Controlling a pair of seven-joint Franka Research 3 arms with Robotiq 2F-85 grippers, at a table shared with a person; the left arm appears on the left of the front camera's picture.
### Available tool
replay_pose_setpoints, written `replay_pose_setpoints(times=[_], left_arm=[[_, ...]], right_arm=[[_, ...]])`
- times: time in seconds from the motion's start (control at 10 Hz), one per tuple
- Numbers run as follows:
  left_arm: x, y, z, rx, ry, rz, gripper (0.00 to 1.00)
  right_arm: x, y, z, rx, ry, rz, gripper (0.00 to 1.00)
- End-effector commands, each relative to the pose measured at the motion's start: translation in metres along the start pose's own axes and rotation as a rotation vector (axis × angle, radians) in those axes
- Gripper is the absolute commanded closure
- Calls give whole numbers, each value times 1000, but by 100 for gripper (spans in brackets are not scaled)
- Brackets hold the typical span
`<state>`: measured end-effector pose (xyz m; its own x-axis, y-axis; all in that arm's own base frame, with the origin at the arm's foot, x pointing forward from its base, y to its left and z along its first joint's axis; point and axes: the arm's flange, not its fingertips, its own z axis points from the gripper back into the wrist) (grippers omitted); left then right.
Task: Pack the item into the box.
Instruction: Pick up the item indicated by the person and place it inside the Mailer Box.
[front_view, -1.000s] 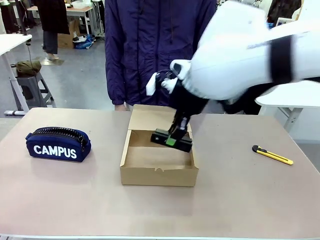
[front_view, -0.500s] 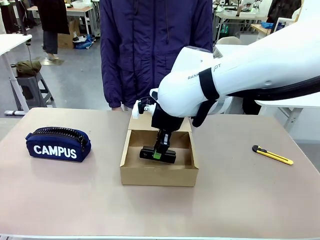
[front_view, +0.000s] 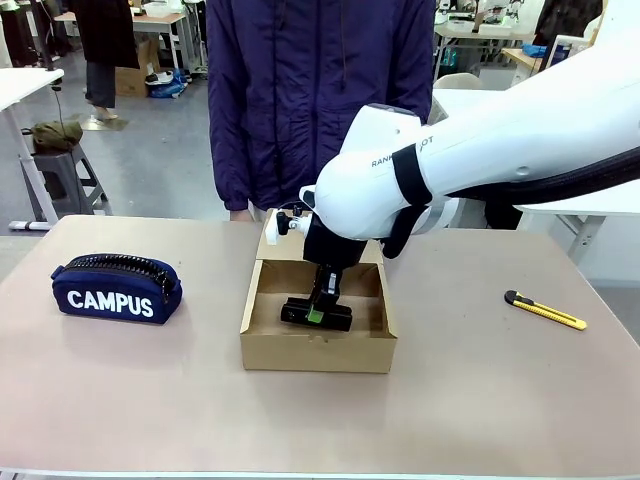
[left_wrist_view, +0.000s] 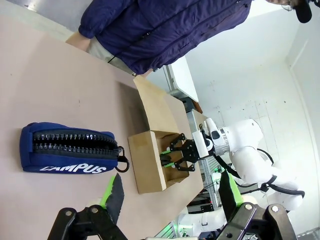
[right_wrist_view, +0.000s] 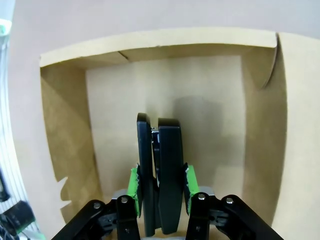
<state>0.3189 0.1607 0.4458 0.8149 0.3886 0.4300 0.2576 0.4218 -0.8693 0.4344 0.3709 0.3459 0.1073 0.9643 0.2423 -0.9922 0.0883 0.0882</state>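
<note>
Right gripper (front_view: 316, 311) is clamping small black stapler (right_wrist_view: 168, 165) low inside shallow brown cardboard box (front_view: 316, 356), near middle of floor. You are wanting it level, clear of walls, resting before jaws are opening.

Front view: fixed on the robot's side, facing across the table (front_view: 480, 400) to the person (front_view: 320, 90). Left wrist view: rolled sideways, well back from the box (left_wrist_view: 147, 170). Right wrist view: very close, looking into the box. All three share the box.
</note>
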Motion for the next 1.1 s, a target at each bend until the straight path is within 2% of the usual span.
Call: replay_pose_setpoints(times=[0.0, 0.1, 0.2, 0.3, 1.0], left_arm=[[-1, -1, -1, -19, -12, -20, 0], [-1, -1, -1, -19, -12, -20, 0], [-1, -1, -1, -19, -12, -20, 0], [-1, -1, -1, -19, -12, -20, 0], [-1, -1, -1, -19, -12, -20, 0]], right_arm=[[-2, -2, 4, -27, 11, 8, 100], [-6, -1, 7, -29, 13, 0, 17], [-6, -2, 6, -27, 20, -2, 2], [-3, -2, 4, -33, 23, -4, 0], [-2, 4, 17, -50, 30, -1, 0]])
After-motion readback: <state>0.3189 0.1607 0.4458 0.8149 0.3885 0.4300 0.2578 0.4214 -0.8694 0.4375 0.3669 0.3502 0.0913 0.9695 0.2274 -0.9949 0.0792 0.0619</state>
